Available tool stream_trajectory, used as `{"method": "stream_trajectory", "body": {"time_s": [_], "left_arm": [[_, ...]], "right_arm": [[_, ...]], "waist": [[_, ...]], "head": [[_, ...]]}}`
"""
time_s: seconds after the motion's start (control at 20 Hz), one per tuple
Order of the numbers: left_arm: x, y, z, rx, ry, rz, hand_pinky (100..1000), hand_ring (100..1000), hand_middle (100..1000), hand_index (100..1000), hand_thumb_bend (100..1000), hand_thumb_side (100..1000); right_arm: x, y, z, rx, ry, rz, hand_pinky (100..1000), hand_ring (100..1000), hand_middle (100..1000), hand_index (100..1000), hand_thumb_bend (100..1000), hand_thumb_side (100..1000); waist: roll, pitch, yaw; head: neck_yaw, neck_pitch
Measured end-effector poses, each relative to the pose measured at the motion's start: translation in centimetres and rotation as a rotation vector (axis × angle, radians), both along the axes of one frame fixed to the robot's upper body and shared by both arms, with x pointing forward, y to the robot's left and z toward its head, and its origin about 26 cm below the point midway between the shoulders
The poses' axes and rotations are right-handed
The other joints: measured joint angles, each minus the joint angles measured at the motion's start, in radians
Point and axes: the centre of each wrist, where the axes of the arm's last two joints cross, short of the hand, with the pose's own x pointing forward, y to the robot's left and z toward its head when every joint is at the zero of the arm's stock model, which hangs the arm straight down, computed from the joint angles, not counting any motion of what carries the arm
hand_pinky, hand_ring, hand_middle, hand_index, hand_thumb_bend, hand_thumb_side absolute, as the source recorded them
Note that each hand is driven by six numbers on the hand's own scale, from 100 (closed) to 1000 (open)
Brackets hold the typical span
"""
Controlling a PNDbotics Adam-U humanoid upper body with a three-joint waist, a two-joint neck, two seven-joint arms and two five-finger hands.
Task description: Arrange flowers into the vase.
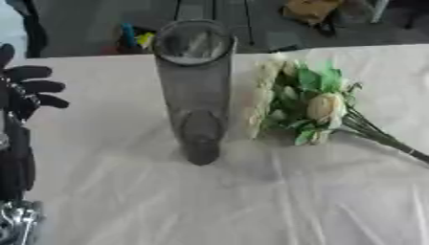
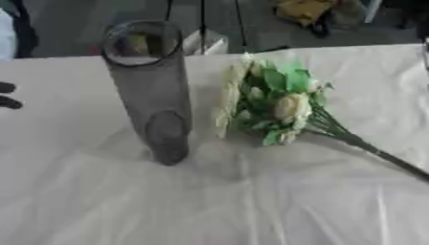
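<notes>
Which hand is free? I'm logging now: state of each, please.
Left hand: open, fingers spread, holding nothing, at the left edge.
Right hand: not in view.

left hand (image 1: 29, 91): black with silver metal knuckle joints, rounded finger segments, shows at left edge of left eye view. Forearm below it black too, blocky casing. Shiny silver metal part (image 1: 15, 222) at bottom-left corner, ribbed look. No markings legible.
</notes>
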Motion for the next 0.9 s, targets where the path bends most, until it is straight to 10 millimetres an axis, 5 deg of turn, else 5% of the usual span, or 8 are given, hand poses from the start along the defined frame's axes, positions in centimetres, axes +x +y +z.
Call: {"method": "stream_trajectory", "body": {"time_s": [0.55,0.9], "left_arm": [[-0.1,0.1,-0.2,-0.001,0.012,-0.004,515,620,652,932,100,1000],[-0.1,0.1,-0.3,0.004,0.017,-0.010,514,620,652,932,100,1000]], "right_arm": [[-0.6,0.0,3.0,-0.219,0.096,-0.147,744,768,729,825,100,1000],[1.6,-0.8,3.4,-0.360,0.231,-0.210,762,802,769,918,100,1000]], "waist": [[0.000,-0.001,0.006],[0.000,-0.006,0.017]], "head": [[-0.010,0.000],[-0.016,0.001]]}}
